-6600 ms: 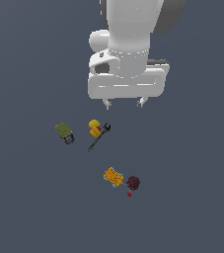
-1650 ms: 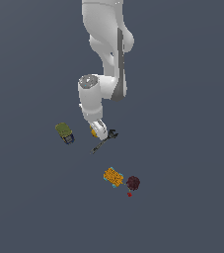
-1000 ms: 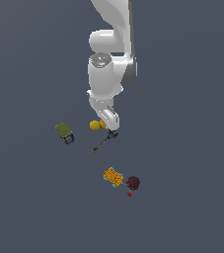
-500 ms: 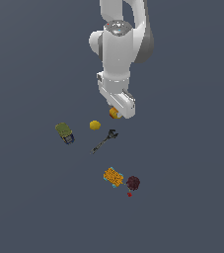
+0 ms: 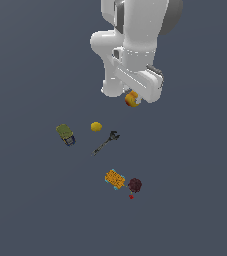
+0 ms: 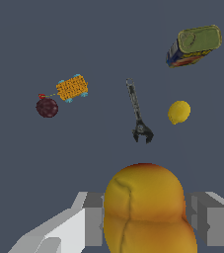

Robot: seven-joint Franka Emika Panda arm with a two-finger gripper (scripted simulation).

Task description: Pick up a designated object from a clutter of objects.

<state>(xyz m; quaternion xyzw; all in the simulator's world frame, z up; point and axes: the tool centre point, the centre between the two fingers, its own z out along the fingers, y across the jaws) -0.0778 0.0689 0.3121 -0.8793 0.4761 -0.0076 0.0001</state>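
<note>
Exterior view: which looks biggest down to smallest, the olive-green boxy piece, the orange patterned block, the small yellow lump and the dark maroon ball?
1. Olive-green boxy piece and orange patterned block: too alike to rank.
2. Dark maroon ball.
3. Small yellow lump.

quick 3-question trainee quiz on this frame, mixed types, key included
1. True or false: the gripper holds the yellow-orange fruit clear of the floor.
2. Which lies nearest the black wrench? A) maroon ball B) yellow lemon C) orange patterned block
3. Fill in: the olive-green box lies toward the exterior view's ____ of the lemon.

Key: 1 true; 2 B; 3 left.
</note>
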